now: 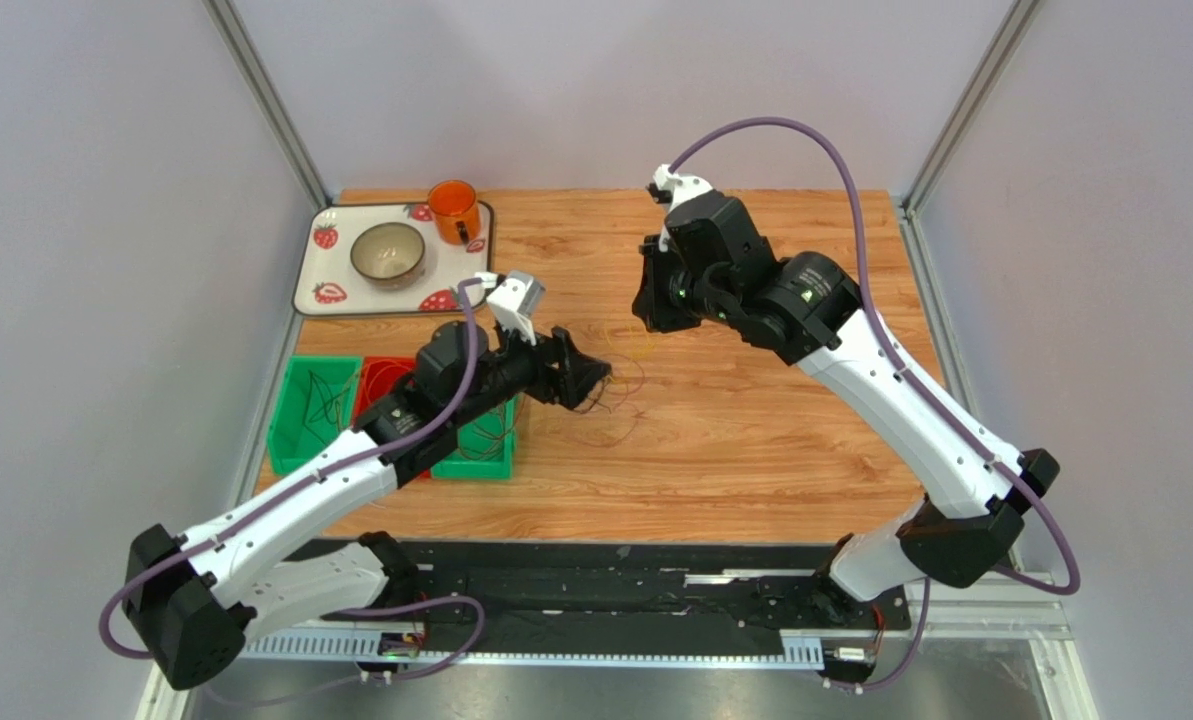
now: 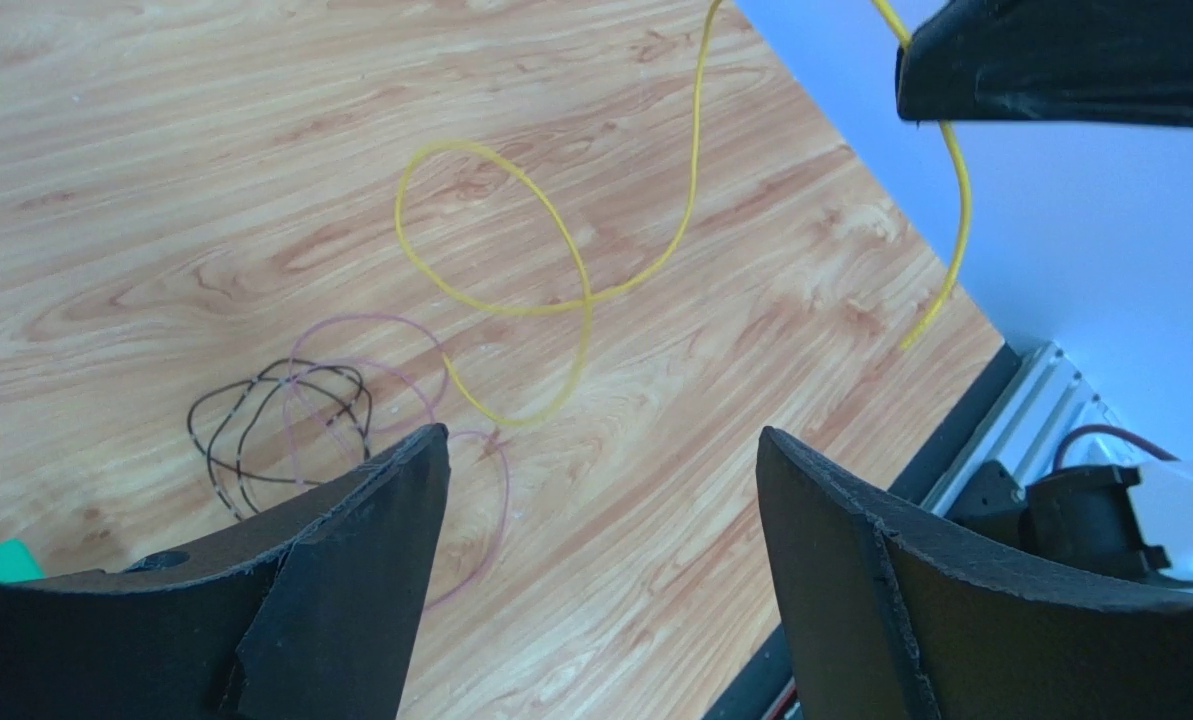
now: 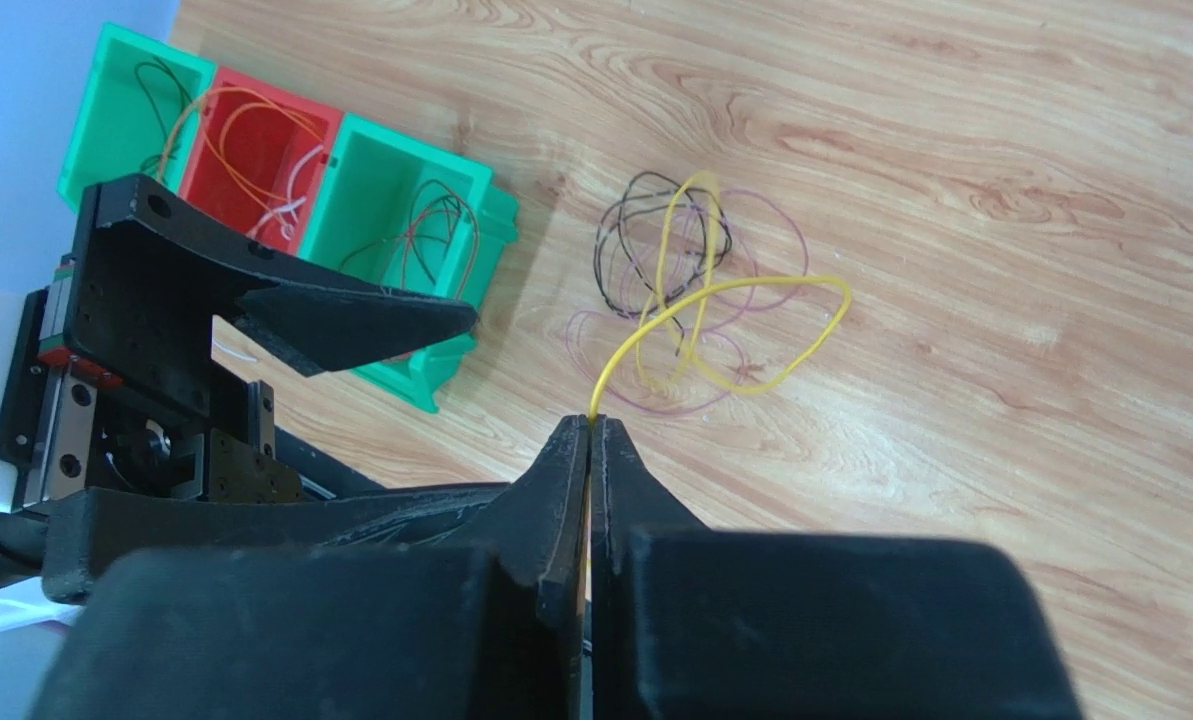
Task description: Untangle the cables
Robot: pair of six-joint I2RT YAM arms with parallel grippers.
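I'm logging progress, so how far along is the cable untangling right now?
Partly done. Some cables already lie in the red bin and green bins. In hand: the right gripper is shut on the yellow cable, its loops crossing over the others. Remaining: the dark cable and pink cable overlap on the table, under the open left gripper.

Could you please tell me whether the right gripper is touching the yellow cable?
Touching. The right wrist view shows the right gripper shut on the yellow cable, which emerges from between its closed jaws.
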